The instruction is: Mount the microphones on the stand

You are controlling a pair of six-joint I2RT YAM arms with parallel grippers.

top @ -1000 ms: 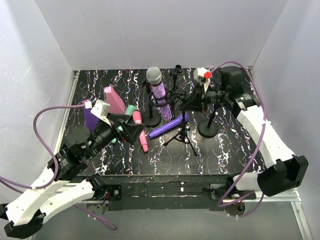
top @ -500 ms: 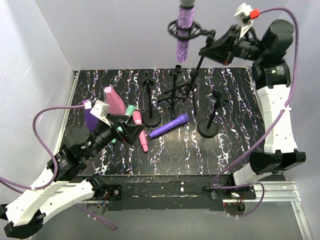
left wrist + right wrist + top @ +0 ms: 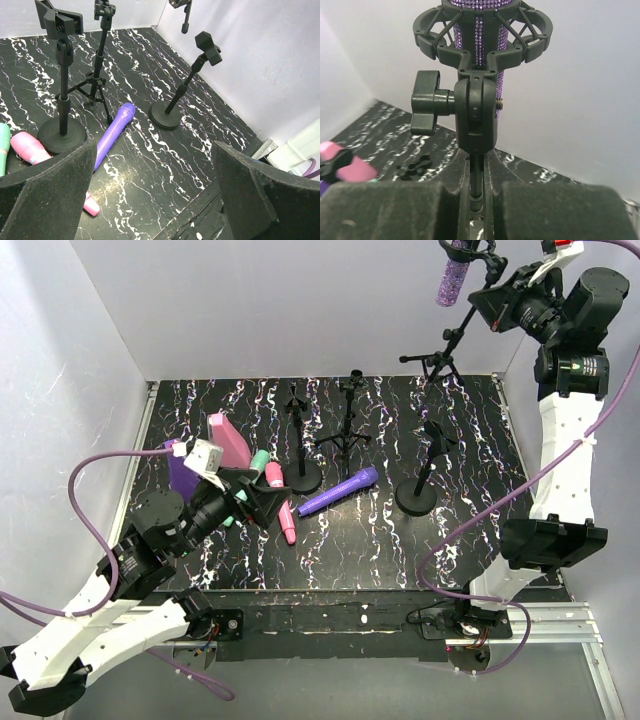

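- Black-padded right hand [image 3: 477, 194], upper right of the top view, is clenched on a stand [image 3: 476, 115] pole; the glittery mic [image 3: 452, 278] sits in its cradle, high above the tabletop [image 3: 450, 540].
- Left hand [image 3: 155, 192], lower left, is released wide; the pink mic [image 3: 288, 522], mint mic [image 3: 259, 461] and purple mic [image 3: 337, 491] lie nearby.

The bench [image 3: 420, 540] is black, veined white and, it seems, faint violet. The raised stand [image 3: 476, 115] and the other stands [image 3: 304, 478] are plain black. The glittery microphone [image 3: 477, 30] sparkles purple; the plain microphone [image 3: 338, 491] is flat purple; the third microphone [image 3: 288, 523] is pink, the fourth microphone [image 3: 259, 460] mint green.
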